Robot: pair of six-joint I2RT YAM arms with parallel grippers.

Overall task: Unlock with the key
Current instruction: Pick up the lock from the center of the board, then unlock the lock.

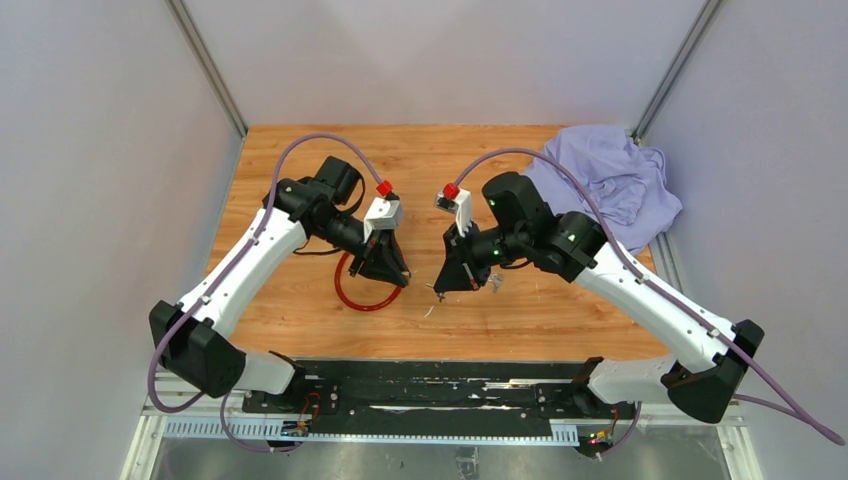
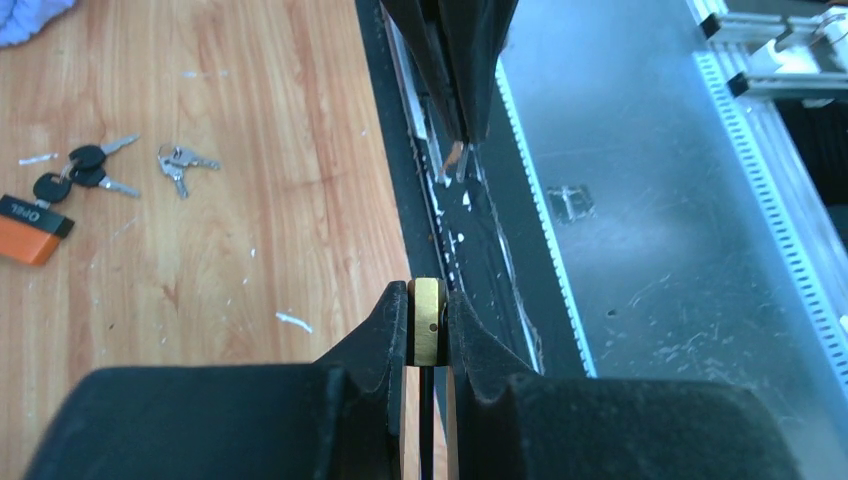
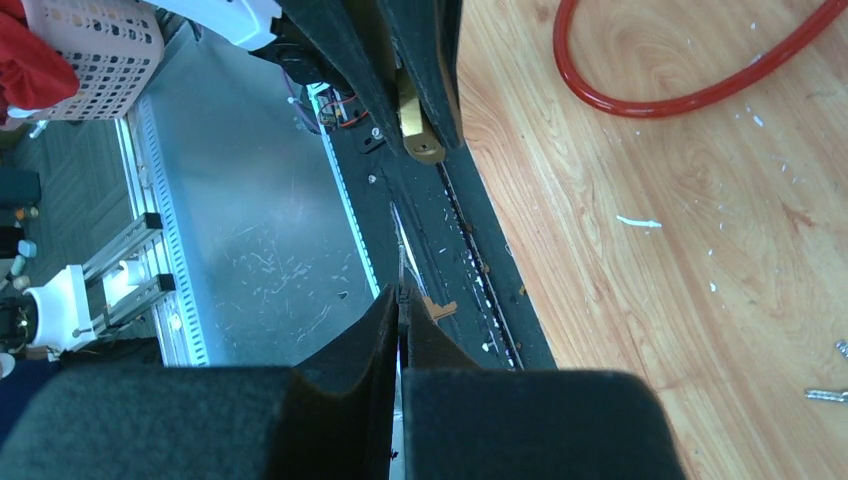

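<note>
My left gripper (image 2: 428, 290) is shut on a small brass padlock (image 2: 428, 322), which stands edge-on between the pads. The right wrist view shows the same padlock (image 3: 421, 137) gripped by the left fingers (image 3: 430, 70), above the table's front edge. My right gripper (image 3: 402, 300) is shut on a thin silver key (image 3: 400, 275); only a sliver of it pokes past the fingertips, pointing toward the padlock. From above, the left gripper (image 1: 396, 272) and the right gripper (image 1: 447, 283) face each other a short gap apart at mid-table.
A red cable loop (image 1: 352, 295) lies on the wood under the left gripper. Two spare key bunches (image 2: 90, 170) (image 2: 180, 163) and an orange tag (image 2: 28, 235) lie on the table. A purple cloth (image 1: 612, 185) is heaped at the back right. The black base rail (image 1: 430, 385) runs along the front edge.
</note>
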